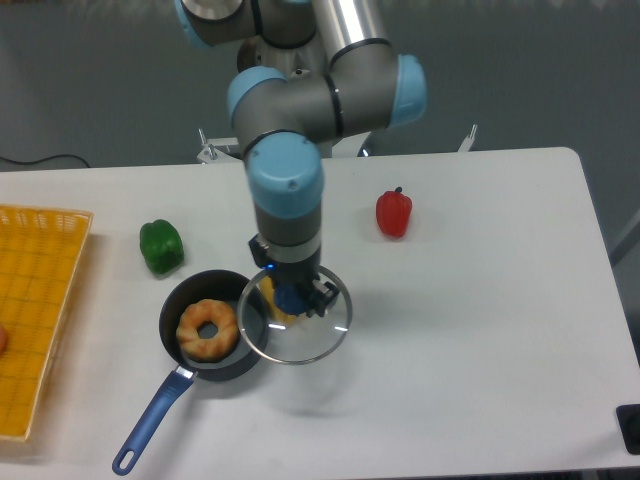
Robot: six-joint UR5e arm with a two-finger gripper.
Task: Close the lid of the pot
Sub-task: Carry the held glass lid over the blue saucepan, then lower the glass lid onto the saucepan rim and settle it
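No legible txt, labels or nos. anywhere.

Grey arm (300, 95), light-blue joint caps, black tool (292, 292)

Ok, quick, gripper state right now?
Gripper: closed on the lid by its knob, carried above the table beside the pot.
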